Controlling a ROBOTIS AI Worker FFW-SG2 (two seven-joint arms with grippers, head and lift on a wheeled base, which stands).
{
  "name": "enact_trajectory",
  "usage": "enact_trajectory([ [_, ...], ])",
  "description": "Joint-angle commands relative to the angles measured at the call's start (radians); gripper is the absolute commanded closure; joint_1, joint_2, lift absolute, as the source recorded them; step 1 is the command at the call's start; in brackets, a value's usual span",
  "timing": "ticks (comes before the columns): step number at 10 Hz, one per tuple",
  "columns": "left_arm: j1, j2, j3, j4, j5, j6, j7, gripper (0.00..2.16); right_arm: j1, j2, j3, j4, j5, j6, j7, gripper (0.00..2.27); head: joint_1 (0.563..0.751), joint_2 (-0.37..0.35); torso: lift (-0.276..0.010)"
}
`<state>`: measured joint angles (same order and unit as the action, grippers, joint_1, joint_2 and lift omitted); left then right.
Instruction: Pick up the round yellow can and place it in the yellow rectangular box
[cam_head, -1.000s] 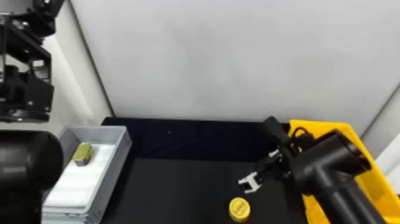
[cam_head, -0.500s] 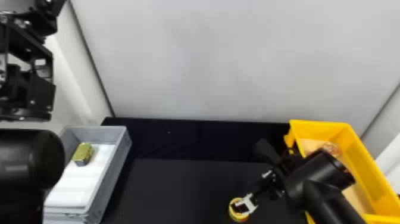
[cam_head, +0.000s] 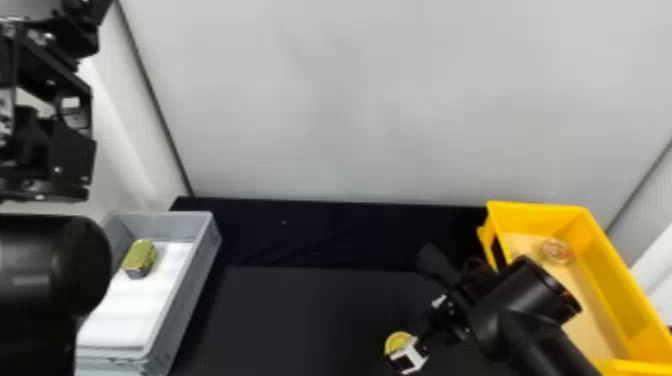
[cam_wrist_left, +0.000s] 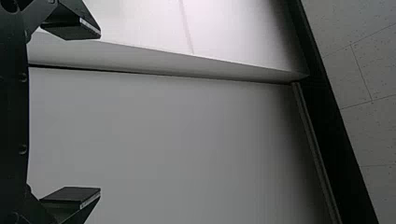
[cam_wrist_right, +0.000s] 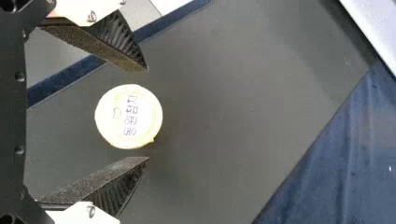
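Dark surface (cam_head: 310, 315) lies below the right tool (cam_head: 401, 356), its fingers apart, with the round yellow can (cam_head: 397, 341) between them, clear gaps either side. That can stands near right of centre, lid up, its axis vertical. To its right sits the yellow box (cam_head: 530, 212); left, a gray bin (cam_head: 194, 282) holds a tin (cam_head: 141, 256).

A pale grey wall (cam_head: 350, 100) stands behind the black worktop (cam_head: 310, 310), dark blue cloth (cam_head: 325, 230) along the worktop's far edge. Paler side panels (cam_head: 145, 165) flank the worktop, a soft light streak on the left one. The left wrist view shows speckled tiles (cam_wrist_left: 369, 84) with thin seams.
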<state>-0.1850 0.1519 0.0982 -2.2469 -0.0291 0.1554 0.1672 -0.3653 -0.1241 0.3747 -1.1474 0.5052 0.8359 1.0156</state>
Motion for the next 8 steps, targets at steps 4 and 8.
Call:
enact_trajectory([
  [4,-0.001,0.000,0.000,0.000,0.000,-0.003,0.000,0.10,-0.007,-0.009,0.021,0.018,-0.003,-0.018,0.003,0.11,0.663,0.054,-0.002],
  [8,-0.004,0.000,0.000,0.000,0.000,-0.005,0.000,0.10,-0.017,-0.016,0.030,0.041,-0.008,-0.049,0.005,0.11,0.663,0.054,-0.002],
])
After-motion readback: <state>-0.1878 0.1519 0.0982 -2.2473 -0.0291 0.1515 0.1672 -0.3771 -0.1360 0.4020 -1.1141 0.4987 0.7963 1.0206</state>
